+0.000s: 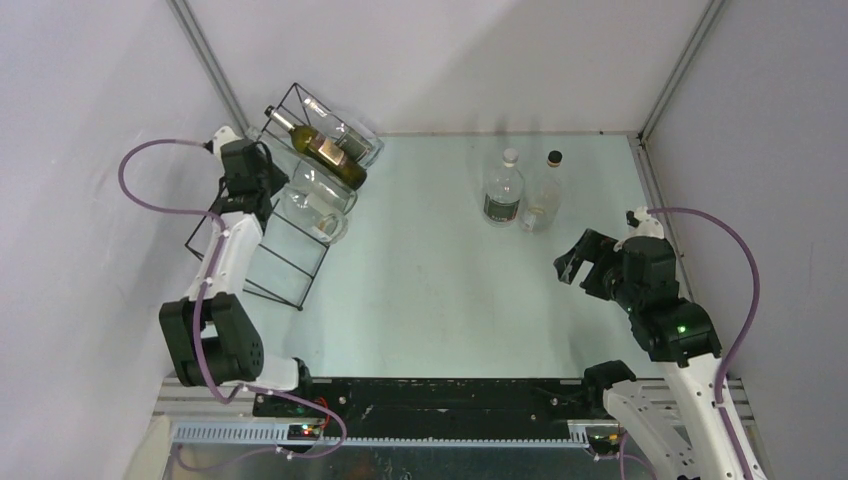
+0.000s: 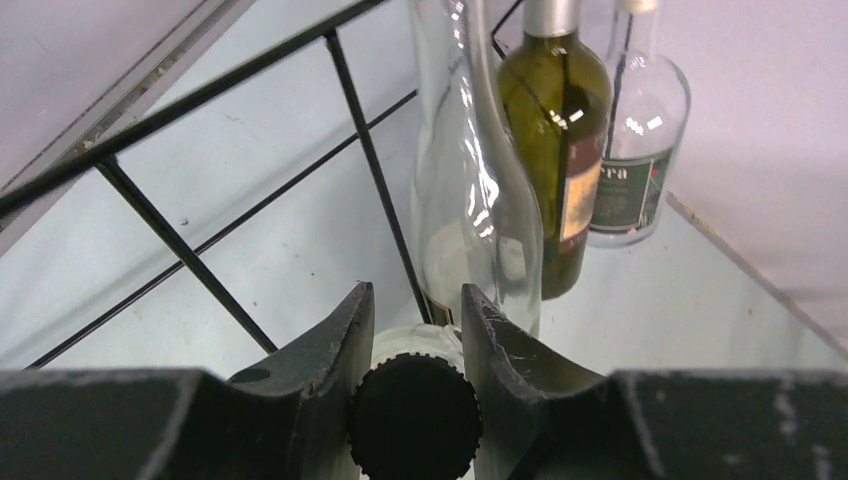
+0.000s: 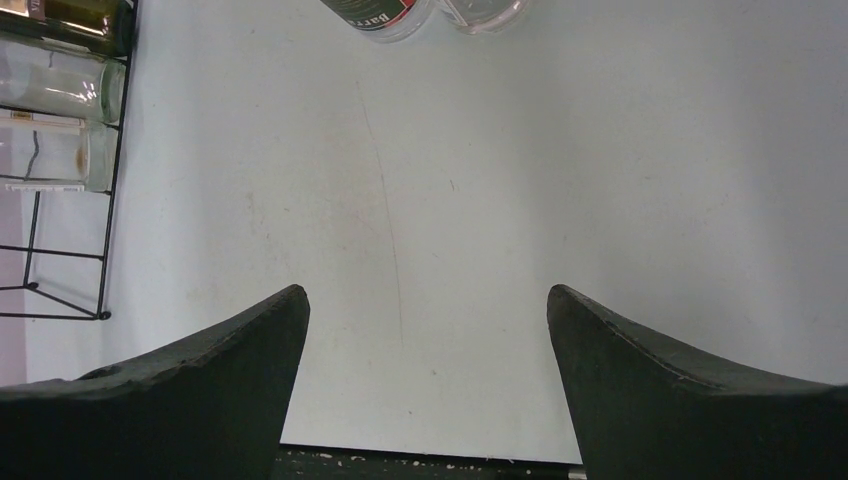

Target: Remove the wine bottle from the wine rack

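The black wire wine rack stands at the table's far left with several bottles lying in its cells. In the left wrist view my left gripper is shut on the black screw cap of a clear wine bottle, at the rack's left side. That bottle's body is mostly hidden behind its own cap and my gripper's fingers. A dark green bottle and a clear labelled bottle lie beyond. My right gripper hangs open over the table's right side, nothing between its fingers.
Two clear bottles stand upright at the table's back right, one white-capped and one black-capped. Their bases show at the top of the right wrist view. Grey walls close in the left, back and right.
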Tool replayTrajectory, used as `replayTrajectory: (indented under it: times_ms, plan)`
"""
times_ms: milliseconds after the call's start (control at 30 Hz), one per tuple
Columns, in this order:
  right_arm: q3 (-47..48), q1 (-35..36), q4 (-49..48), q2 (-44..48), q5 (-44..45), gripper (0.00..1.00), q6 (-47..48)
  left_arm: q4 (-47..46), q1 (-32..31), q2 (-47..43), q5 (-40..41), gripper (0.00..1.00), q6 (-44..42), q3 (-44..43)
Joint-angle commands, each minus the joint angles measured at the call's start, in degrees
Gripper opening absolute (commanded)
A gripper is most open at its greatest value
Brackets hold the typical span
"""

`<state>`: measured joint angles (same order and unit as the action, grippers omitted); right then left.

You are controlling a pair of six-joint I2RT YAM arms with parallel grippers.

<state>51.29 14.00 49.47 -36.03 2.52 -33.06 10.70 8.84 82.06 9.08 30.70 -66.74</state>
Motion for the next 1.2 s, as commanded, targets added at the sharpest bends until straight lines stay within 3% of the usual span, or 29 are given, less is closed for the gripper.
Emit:
replayTrajectory:
  times_ms: [0,433,1167]
  plan:
    - [0.0,-0.2,1.0,1.0,0.1,0.92,-0.9,-9.2,-2.8,-6.9,5.0,0.00,-5.9,0.8]
    - [0.0,-0.2,2.0,1.8,0.3,0.92,-1.1,-10.4,-14.9,-11.8,11.1,0.00,-14.4,3.3]
    - [-1.5,-0.2,1.5,2.6,0.4,0.92,-1.2,-8.9,-27.3,-15.9,12.3,0.00,-15.8,3.7]
